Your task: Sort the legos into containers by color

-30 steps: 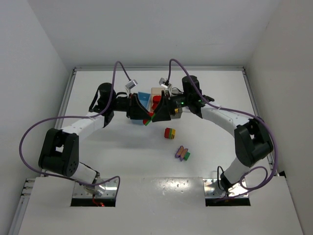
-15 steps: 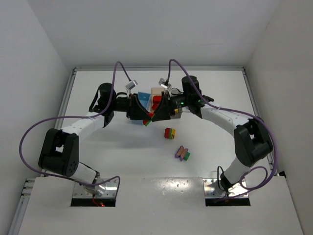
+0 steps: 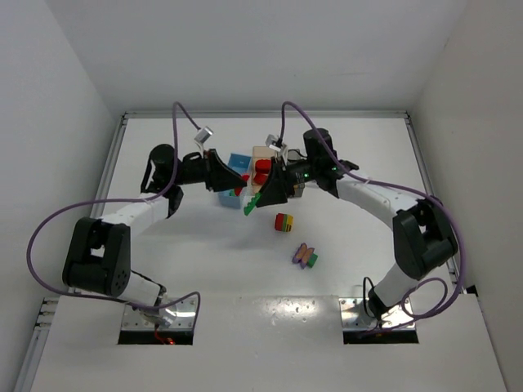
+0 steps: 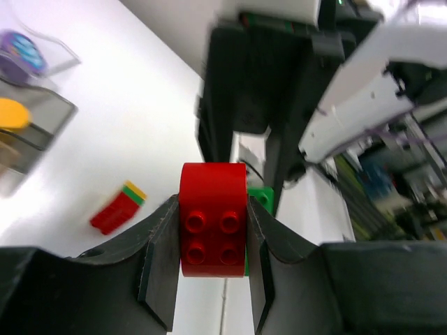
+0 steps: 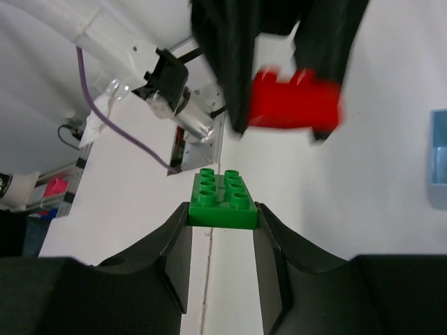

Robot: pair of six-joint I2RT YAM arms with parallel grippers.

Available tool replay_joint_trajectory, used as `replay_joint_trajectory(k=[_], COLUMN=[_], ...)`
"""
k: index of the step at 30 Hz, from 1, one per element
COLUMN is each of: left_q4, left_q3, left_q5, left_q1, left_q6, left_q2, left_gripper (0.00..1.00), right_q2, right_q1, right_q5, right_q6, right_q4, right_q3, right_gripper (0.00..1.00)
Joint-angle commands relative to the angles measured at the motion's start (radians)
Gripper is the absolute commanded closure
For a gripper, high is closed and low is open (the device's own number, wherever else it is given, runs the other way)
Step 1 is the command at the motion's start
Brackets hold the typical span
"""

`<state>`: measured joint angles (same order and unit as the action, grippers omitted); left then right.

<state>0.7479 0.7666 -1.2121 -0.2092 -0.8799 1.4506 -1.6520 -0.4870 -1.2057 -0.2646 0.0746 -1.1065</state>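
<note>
Top view: left gripper (image 3: 235, 186) clamps a red brick (image 3: 239, 191) at mid-frame. The right gripper (image 3: 255, 198) pinches a green brick (image 3: 250, 205) just lower right of it. Light blue bin (image 3: 237, 162) and pale orange bin (image 3: 263, 152) sit just above. A striped stack (image 3: 283, 221) lies lower right.

Left wrist: red brick squeezed between both fingers (image 4: 162, 244), studs toward camera, green brick behind its right edge.

Right wrist: green brick gripped between fingers (image 5: 174, 251), low centre. Red brick blurred, upper right.
</note>
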Motion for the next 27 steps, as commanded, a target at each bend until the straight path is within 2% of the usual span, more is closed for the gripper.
replay_joint_trajectory(k=[1,7,9,10,11,12,14,15,18,19,21,27], left_q4=[0.180,0.180,0.095,0.017,-0.215,-0.333,-0.517,-0.554,-0.625,-0.639,-0.665,-0.688], left_q3=[0.016,0.016,0.036,0.048,0.100,0.129,0.166,0.187,0.188,0.188,0.210,0.293], left_q5=[0.068,0.077,0.098,0.123,0.158,0.193,0.304,0.380,0.527,0.621,0.683,0.838], left_q1=[0.043,0.053,0.053,0.053,0.053,0.033,0.011,-0.010,-0.053,-0.067,-0.114,-0.219], left_q6=[-0.080,-0.090,-0.016,0.039,0.199,0.281,0.385,0.451,0.502,0.512,0.530,0.550], left_q2=[-0.012,-0.002,-0.002,-0.012,-0.024,-0.024,-0.036,-0.051,-0.082,-0.091,-0.091,0.042], left_gripper=[0.63,0.61,0.61,0.61,0.63,0.66,0.69,0.69,0.70,0.70,0.70,0.70], right_q2=[0.066,0.087,0.100,0.100,0.112,0.126,0.144,0.155,0.166,0.176,0.176,0.185], right_q1=[-0.005,0.004,0.013,0.037,0.047,0.057,0.090,0.099,0.129,0.130,0.151,0.194], right_q5=[-0.068,-0.068,-0.026,-0.006,0.050,0.084,0.213,0.283,0.395,0.461,0.552,0.615], right_q6=[0.111,0.177,0.224,0.240,0.258,0.258,0.214,0.196,0.136,0.136,0.101,0.053], right_q4=[-0.067,-0.153,-0.189,-0.206,-0.234,-0.234,-0.195,-0.173,-0.135,-0.125,-0.113,-0.082], right_q3=[0.013,0.022,0.033,0.042,0.054,0.063,0.100,0.112,0.123,0.132,0.142,0.142], right_gripper=[0.98,0.98,0.98,0.98,0.98,0.98,0.98,0.98,0.98,0.98,0.98,0.98])
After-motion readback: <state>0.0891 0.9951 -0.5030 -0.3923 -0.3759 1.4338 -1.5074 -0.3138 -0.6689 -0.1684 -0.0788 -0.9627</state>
